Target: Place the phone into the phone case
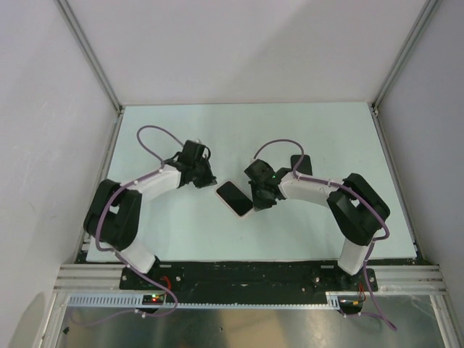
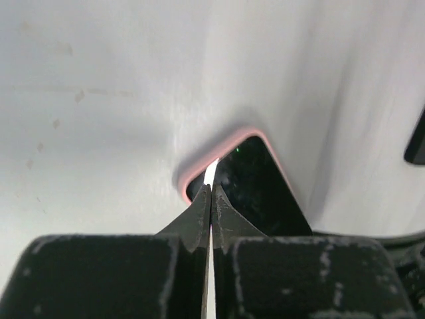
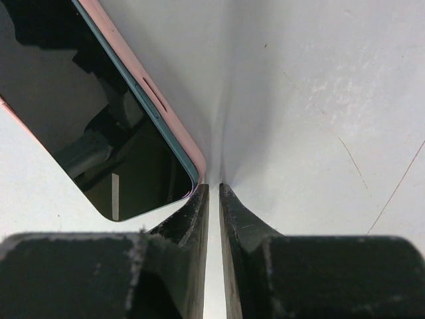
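Phone case (image 2: 226,136), a thin salmon-pink shell with rounded corners, has a set of jaws at each end. The left gripper's (image 2: 211,189) scuffed black wedge fingers are pressed together with nothing between them, their tips at one rounded corner. The right gripper's (image 3: 212,189) jaws are closed to a narrow empty slit, just beside a corner at the other end. A glossy black glass phone (image 3: 99,119) lies only partly within the rim, screen up. Both rest flat on the matte, faintly scratched pale table (image 3: 319,100) between the arms.
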